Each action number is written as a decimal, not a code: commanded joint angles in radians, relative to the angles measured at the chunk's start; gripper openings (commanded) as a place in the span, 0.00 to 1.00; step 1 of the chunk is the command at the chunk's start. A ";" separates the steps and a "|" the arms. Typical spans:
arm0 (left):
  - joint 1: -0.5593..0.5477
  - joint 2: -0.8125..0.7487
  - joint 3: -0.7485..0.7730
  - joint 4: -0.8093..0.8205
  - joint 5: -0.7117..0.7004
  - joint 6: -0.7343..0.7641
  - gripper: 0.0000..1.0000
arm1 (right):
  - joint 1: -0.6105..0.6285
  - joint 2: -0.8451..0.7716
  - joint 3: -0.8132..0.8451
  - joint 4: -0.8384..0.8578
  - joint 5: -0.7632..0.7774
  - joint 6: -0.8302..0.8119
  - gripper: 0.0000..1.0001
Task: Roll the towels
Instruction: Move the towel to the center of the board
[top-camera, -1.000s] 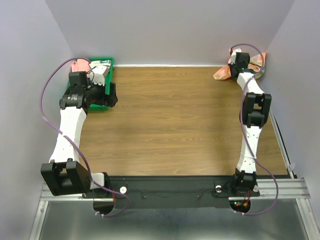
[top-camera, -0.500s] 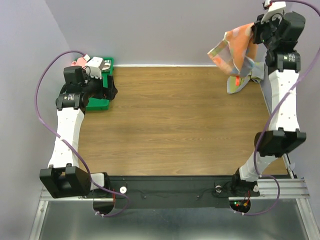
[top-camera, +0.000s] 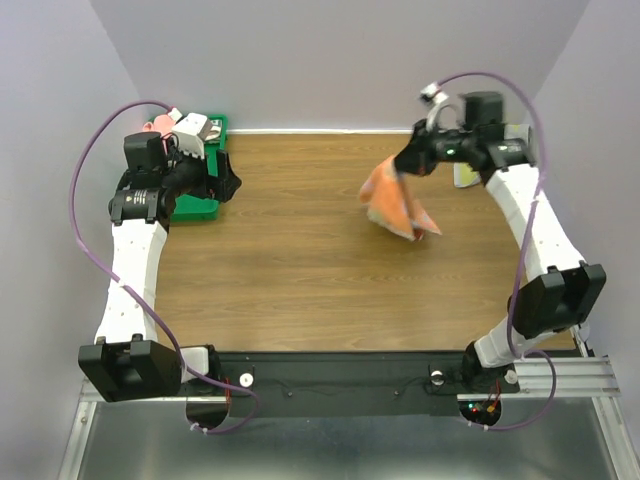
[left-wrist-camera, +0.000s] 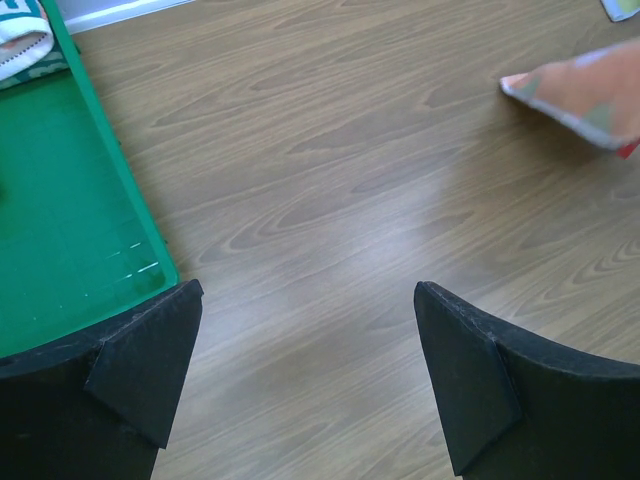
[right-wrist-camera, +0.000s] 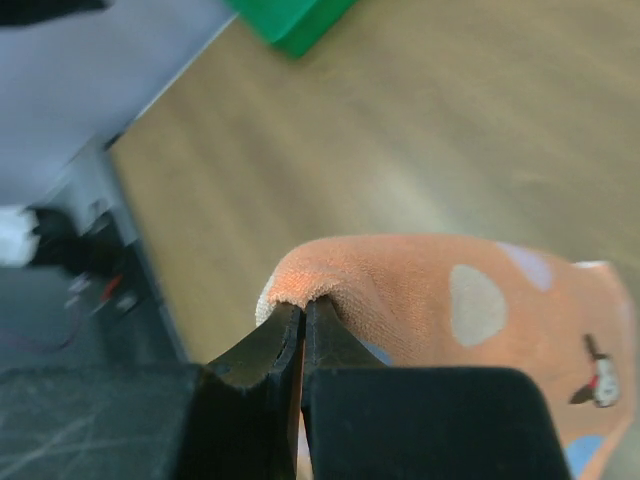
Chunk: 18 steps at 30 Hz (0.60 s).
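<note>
My right gripper (top-camera: 408, 160) is shut on an orange patterned towel (top-camera: 396, 205) and holds it hanging over the table's middle right. In the right wrist view the jaws (right-wrist-camera: 302, 310) pinch the towel's edge (right-wrist-camera: 440, 300). A second pale towel (top-camera: 466, 173) lies at the back right, mostly hidden by the arm. My left gripper (top-camera: 228, 184) is open and empty beside the green bin (top-camera: 196, 207). In the left wrist view the gripper (left-wrist-camera: 305, 340) hovers over bare wood, and the orange towel (left-wrist-camera: 585, 95) shows at the far right.
The green bin at the back left (left-wrist-camera: 60, 220) holds rolled towels (top-camera: 190, 130). Grey walls close the back and both sides. The wood table (top-camera: 300, 270) spreads between the arms.
My right arm lifted the orange towel high from the back right corner, then swung it down and left over the table. The left arm barely shifted.
</note>
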<state>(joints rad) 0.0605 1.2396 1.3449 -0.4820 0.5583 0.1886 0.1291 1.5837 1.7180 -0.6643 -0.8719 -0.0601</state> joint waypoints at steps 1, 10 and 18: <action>-0.002 -0.019 0.019 0.029 0.029 -0.003 0.99 | 0.119 -0.093 -0.014 0.067 -0.157 0.138 0.01; -0.002 -0.002 0.025 0.043 0.038 -0.031 0.99 | 0.130 -0.142 -0.121 0.241 -0.128 0.488 0.01; -0.002 0.044 -0.019 0.023 0.025 0.005 0.99 | 0.015 -0.119 -0.702 0.494 -0.043 0.612 0.01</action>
<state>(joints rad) 0.0605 1.2736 1.3445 -0.4744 0.5716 0.1734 0.2363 1.4094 1.1763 -0.2951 -0.9710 0.4545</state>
